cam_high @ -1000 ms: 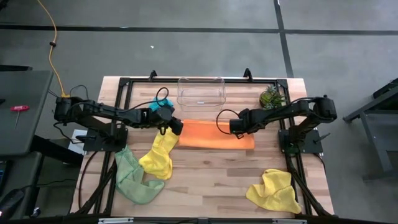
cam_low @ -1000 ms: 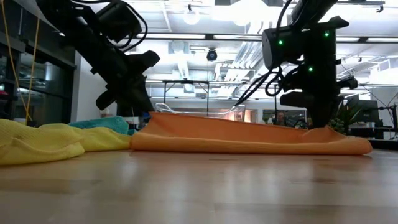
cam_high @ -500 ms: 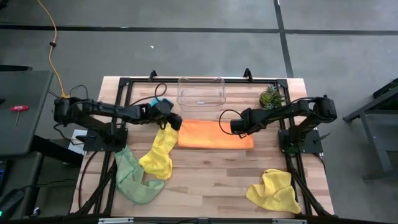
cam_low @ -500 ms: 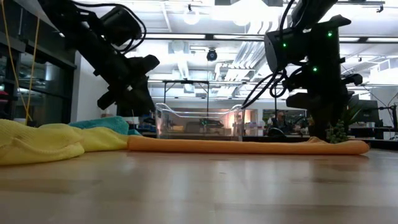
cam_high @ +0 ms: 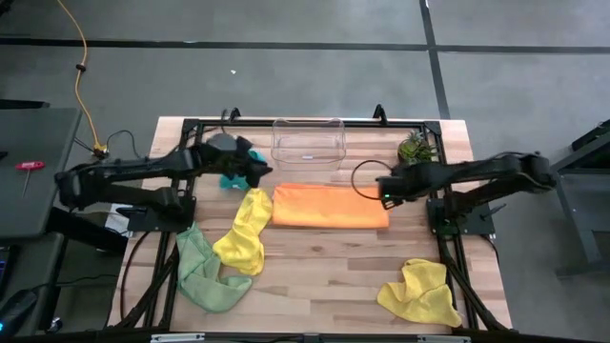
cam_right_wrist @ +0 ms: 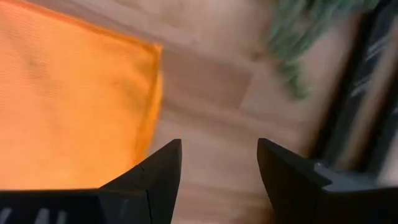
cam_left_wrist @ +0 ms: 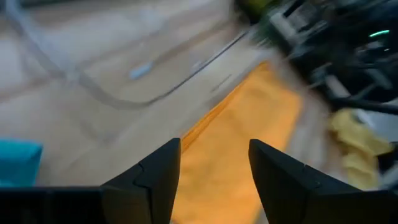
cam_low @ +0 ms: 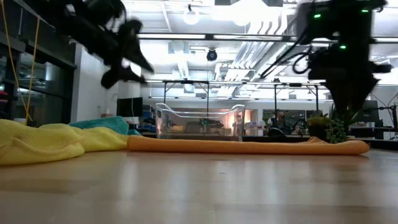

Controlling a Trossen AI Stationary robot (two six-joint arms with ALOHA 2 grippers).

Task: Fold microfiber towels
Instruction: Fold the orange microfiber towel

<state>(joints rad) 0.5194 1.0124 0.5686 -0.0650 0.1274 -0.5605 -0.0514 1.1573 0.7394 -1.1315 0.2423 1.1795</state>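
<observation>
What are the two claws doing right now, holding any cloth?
Left gripper: open, holding nothing, above the orange towel.
Right gripper: open, holding nothing, beside that towel's edge.

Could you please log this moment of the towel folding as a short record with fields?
orange towel: folded flat at table centre, held by neither hand
left hand: open, empty, raised off the towel's left end
right hand: open, empty, off the towel's right end
teal towel: under the left arm
yellow towels: one left of centre, one front right
green towel: front left, crumpled
clear bin: behind the orange towel
</observation>
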